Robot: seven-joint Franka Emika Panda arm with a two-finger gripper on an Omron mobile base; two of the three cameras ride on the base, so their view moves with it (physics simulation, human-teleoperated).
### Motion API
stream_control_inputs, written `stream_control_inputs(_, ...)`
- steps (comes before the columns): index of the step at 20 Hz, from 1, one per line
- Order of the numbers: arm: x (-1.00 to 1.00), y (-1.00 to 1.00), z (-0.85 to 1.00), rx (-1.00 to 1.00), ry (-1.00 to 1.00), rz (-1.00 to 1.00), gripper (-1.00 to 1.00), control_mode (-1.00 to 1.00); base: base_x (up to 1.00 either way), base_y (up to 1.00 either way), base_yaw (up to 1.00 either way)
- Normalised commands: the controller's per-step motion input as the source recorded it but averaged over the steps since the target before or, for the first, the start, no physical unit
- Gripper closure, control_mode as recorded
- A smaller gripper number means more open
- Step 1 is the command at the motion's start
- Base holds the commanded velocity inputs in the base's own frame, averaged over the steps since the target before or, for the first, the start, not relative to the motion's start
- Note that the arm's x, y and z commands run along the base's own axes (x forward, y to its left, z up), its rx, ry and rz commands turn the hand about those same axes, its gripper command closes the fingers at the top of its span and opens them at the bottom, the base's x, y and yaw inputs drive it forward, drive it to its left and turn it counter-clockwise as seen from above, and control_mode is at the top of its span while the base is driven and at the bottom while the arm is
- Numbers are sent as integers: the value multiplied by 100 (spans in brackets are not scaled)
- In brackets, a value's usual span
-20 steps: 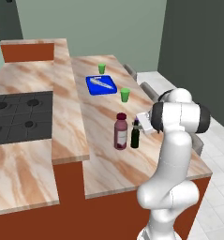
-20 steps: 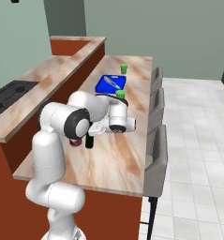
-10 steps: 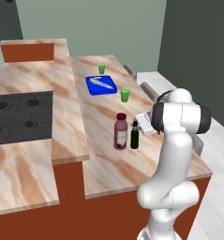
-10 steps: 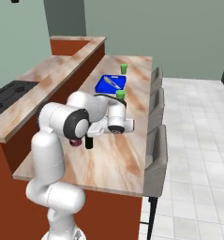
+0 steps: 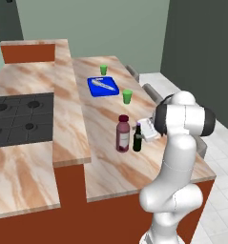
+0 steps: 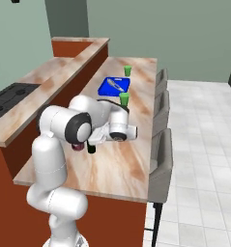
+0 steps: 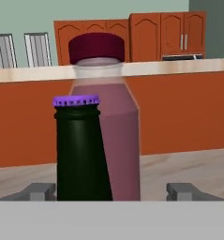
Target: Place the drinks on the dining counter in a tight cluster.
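The stout maroon bottle (image 5: 123, 136) and the slim dark green bottle (image 5: 137, 139) with a purple cap stand upright side by side on the dining counter (image 5: 106, 167), almost touching. My gripper (image 5: 145, 133) is level with the green bottle on its right side. In the hand view the green bottle (image 7: 80, 150) stands close in front of the maroon bottle (image 7: 115, 117). My gripper (image 7: 111, 191) is open there, its fingertips (image 7: 38, 190) set wide with a gap to the green bottle only on the right. In the right base view my arm partly hides both bottles (image 6: 91, 147).
A blue board (image 5: 102, 86) with a knife lies farther along the counter, with one green cup (image 5: 103, 69) beyond it and another (image 5: 127, 96) nearer the bottles. The black stove (image 5: 20, 116) sits on the lower top to the left. Grey chairs (image 6: 160, 159) line the counter's right edge.
The gripper has moved in around the green bottle, which still stands free beside the maroon one. The arm has hardly moved.
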Motion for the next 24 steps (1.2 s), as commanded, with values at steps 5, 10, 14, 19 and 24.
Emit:
stream_control_inputs(5, -3, -9, -2, 0, -7, 0, -100, -100, 0, 0, 0)
stream_control_inputs(10, 0, -3, 0, 0, -5, 0, -100, -100, 0, 0, 0)
stream_control_inputs(14, -6, -1, 3, 0, -4, 0, -100, -100, 0, 0, 0)
stream_control_inputs(19, -12, -9, 3, 0, 0, 0, -100, -100, 0, 0, 0)
stream_control_inputs(24, -3, -12, 6, 0, 0, -1, -100, -100, 0, 0, 0)
